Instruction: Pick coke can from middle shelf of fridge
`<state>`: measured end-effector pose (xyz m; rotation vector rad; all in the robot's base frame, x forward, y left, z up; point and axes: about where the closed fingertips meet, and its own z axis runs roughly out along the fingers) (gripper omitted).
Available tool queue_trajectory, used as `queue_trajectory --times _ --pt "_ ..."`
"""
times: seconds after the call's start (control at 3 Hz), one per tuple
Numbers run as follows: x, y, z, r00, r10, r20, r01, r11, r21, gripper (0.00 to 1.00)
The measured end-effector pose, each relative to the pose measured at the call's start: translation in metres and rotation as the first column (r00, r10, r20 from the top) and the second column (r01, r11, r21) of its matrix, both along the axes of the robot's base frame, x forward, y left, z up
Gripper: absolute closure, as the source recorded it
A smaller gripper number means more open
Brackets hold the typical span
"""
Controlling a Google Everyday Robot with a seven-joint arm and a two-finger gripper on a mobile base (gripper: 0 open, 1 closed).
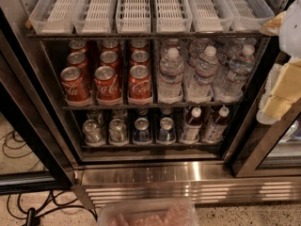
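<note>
The fridge (28, 126) stands open in front of me. On its middle shelf (150, 106), red coke cans fill three lanes at the left; the front ones are at the left (75, 84), middle (107, 83) and right (139, 82), with more behind them. My gripper (281, 91) shows as cream and white parts at the frame's right edge. It is level with this shelf, outside the fridge's right frame and far right of the cans. It holds nothing that I can see.
Water bottles (202, 74) fill the shelf's right half. A rack of white slotted trays (134, 8) sits above. The lower shelf holds silver cans (93, 131), blue cans (141, 130) and small bottles (190, 125). Below are the ribbed steel base (188, 182), a clear plastic container (148, 214) and cables (19, 149) at left.
</note>
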<state>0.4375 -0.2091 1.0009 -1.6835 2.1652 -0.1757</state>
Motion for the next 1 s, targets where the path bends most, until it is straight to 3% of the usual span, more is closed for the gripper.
queue_trajectory --times 0.33,0.67,1.0 --pt "0.000 0.000 0.000 1.0000 0.000 0.000 0.000 1.000 0.000 0.00" --pt "-0.003 0.006 -0.009 0.9999 -0.005 0.013 0.004 0.999 0.043 0.00" --pt "-0.013 0.027 -0.030 0.9995 0.023 0.023 -0.025 0.996 0.085 0.00"
